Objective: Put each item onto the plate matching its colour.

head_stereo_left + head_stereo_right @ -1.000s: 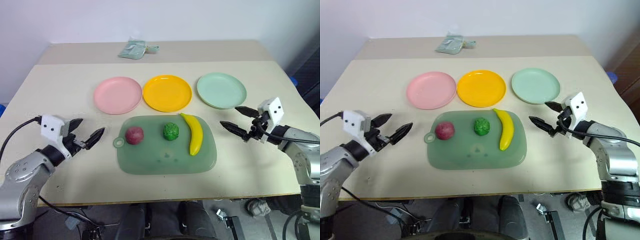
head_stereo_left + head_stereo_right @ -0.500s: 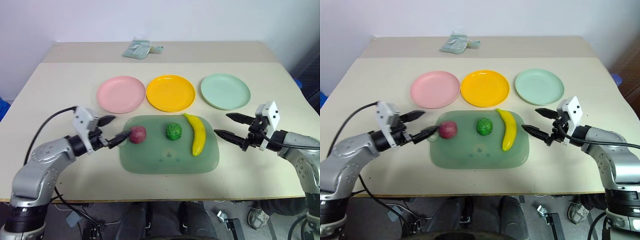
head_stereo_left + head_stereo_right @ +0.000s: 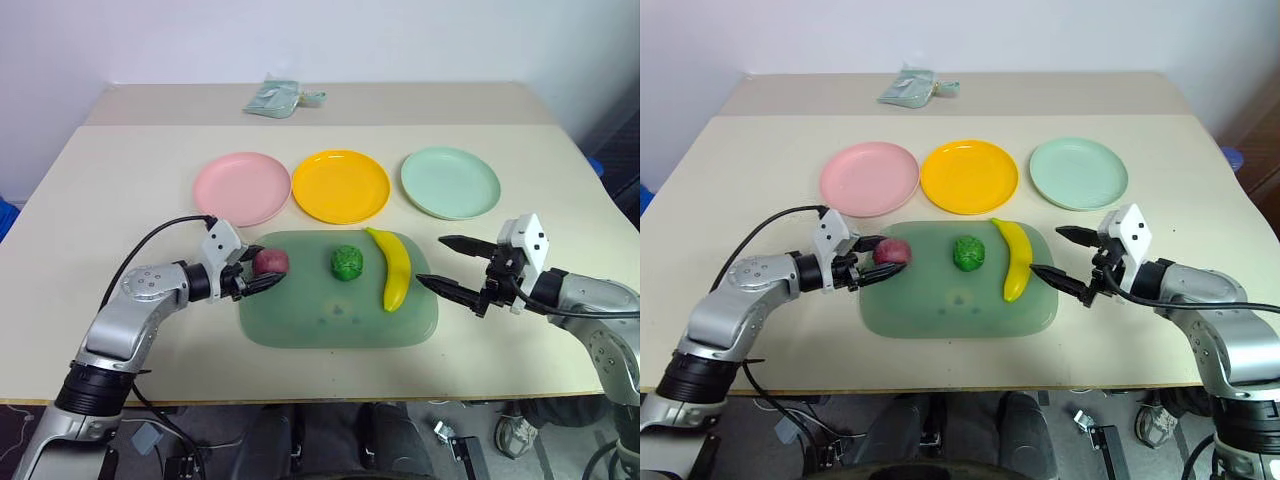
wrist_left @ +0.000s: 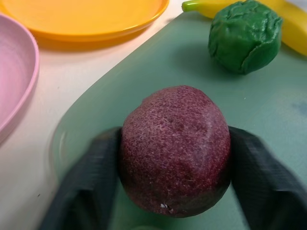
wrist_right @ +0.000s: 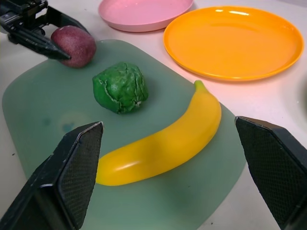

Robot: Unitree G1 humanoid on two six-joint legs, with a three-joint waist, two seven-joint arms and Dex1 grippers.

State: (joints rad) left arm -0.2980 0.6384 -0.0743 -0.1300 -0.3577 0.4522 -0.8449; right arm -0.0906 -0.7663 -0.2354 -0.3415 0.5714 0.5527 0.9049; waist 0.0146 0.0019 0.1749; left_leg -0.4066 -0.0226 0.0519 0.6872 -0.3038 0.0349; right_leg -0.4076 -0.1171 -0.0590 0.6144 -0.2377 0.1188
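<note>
From the head views, the left gripper (image 3: 262, 278) is clamping the reddish-purple fruit (image 3: 270, 261) at the green mat's (image 3: 340, 320) left end, just below the pink plate (image 3: 240, 188). The right gripper (image 3: 1068, 259) is hanging wide open and empty beside the banana (image 3: 1014, 259) on the mat. In the left wrist view, both fingers (image 4: 84, 184) are squeezing the round fruit's sides; it could be slipping free during lifting.

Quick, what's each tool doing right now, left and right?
Left tool: closed on the reddish-purple fruit, which sits on the green mat.
Right tool: open, holding nothing, beside the banana.
</note>
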